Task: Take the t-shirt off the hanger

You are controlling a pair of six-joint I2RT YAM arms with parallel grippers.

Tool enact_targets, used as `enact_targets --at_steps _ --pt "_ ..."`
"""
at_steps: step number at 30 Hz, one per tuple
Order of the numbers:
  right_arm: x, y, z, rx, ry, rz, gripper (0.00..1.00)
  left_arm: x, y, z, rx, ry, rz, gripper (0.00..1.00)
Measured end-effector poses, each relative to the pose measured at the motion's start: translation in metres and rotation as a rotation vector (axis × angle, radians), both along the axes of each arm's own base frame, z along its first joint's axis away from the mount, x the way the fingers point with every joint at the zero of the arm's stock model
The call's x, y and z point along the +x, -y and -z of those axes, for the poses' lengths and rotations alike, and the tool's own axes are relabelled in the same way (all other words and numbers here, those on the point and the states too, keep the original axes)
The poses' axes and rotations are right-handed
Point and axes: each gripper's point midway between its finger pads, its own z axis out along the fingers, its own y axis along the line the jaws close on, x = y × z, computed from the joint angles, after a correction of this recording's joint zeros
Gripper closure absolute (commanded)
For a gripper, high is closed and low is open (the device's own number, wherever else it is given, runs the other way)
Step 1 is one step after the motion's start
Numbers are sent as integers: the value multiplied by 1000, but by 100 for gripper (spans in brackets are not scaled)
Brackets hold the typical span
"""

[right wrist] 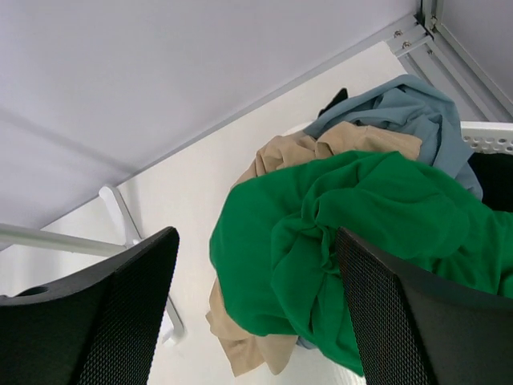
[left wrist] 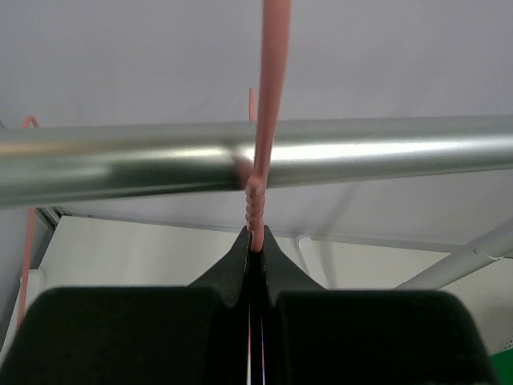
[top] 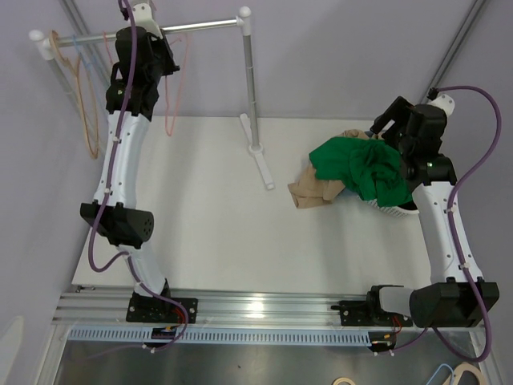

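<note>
Had the left hand [left wrist: 255,241] pinched fully shut on the twisted neck of the thin pink wire hanger [left wrist: 268,96], just under the hook. Gripped at that spot, most likely, to steady the bare hanger on the round silver metal rail [left wrist: 385,152], with the hook looped over the top of the rail and nothing draped from the wire. Raised that arm high over the far left corner of the bench [top: 208,233], well to the left of the rack's silver upright post [top: 250,80].

Had the right hand [right wrist: 256,241] spread wide, holding nothing, poised just above the crumpled green cotton t-shirt [right wrist: 361,208]. Could not tell whether opened so to leave the cloth lying or to take it up.

Found the t-shirt well apart from the hanger, at the far right of the bench, heaped on top of a tan garment [top: 309,192] and a grey-blue garment [right wrist: 417,104]. Saw part of the heap lying over the rim of a white slotted plastic basket [right wrist: 489,136], with the tan garment trailing left onto the bench top. Piled there, presumably, as the drop spot for stripped clothes.

Judged the task as good as done: shirt off the wire, hanger hooked on the rack, only the left hand's release left to do.
</note>
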Motion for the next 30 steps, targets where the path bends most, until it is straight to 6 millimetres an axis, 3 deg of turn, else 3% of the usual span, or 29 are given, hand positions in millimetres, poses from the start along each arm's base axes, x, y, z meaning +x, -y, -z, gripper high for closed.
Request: enact_targets --at_steps 11,22,24,25,30 --pt "-12 -10 7 2 -7 -45 16 19 -13 18 5 -14 -56 99" --pt "-13 -26 11 5 -11 -89 15 17 -16 42 -54 -68 -93 86" --pt "-13 -27 13 5 -16 -93 15 12 -18 45 -59 -77 -102 79" --pt "-13 -27 13 5 -16 -94 14 10 -19 43 -60 -75 -107 75" --pt "-17 -29 12 7 -11 -103 15 -7 -24 18 -77 -25 -123 75"
